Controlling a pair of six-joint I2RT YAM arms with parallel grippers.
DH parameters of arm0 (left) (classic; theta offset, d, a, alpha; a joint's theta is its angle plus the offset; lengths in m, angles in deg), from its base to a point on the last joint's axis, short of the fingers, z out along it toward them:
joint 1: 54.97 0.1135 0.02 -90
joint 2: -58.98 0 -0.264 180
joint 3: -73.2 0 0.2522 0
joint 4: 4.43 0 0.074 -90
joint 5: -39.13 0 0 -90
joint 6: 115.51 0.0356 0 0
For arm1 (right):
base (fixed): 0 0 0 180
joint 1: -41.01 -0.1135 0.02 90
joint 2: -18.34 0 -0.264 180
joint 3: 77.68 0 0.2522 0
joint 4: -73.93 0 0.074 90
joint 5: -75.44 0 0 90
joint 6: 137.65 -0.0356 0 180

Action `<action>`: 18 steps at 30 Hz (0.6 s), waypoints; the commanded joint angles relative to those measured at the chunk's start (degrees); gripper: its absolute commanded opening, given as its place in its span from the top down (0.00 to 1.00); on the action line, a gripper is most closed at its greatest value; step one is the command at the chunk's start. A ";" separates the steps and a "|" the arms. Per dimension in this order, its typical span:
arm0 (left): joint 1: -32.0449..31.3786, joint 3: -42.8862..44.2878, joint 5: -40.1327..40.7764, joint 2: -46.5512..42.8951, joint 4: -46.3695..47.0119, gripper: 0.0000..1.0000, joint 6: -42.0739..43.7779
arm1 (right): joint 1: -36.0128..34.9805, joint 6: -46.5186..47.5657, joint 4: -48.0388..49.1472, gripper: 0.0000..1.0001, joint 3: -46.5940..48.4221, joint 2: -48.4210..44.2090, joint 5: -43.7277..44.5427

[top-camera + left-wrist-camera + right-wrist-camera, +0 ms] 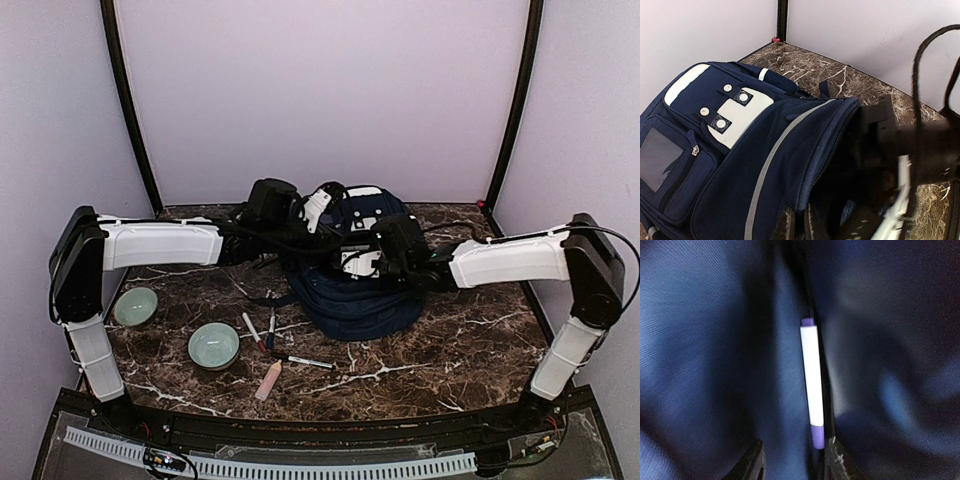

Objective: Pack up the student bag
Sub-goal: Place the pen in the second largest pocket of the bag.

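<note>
The student bag [355,295], navy blue with grey stripes and pale patches, lies at the table's middle with its mouth held open. My left gripper [318,215] is shut on the bag's opening edge; in the left wrist view its fingers [785,226] pinch the navy rim [815,150]. My right gripper [352,262] reaches into the bag's mouth. In the right wrist view it [794,460] is open, and a white marker with purple ends [812,380] lies loose on the blue lining [700,365], its near end by the right finger.
Two pale green bowls [134,306] [213,345] stand at the front left. Three markers [252,328] [271,328] [310,361] and a pinkish tube [268,380] lie in front of the bag. Walls close the back and sides.
</note>
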 commanded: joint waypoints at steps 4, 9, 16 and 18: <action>0.12 0.18 -0.89 -4.32 4.25 1.00 -1.01 | 1.16 -16.78 -26.49 0.57 2.61 -17.30 -21.76; 0.11 0.14 -0.76 -4.05 4.13 1.00 -0.74 | 4.79 -23.37 -27.97 0.59 3.49 -21.18 -28.17; 0.14 -0.06 -1.48 -3.91 4.21 1.00 -0.83 | 11.30 -24.75 -27.74 0.53 12.36 -15.68 -33.62; 0.14 -0.13 -1.91 -4.07 4.33 1.00 -0.82 | 11.77 -23.97 -26.55 0.50 12.94 -14.14 -34.86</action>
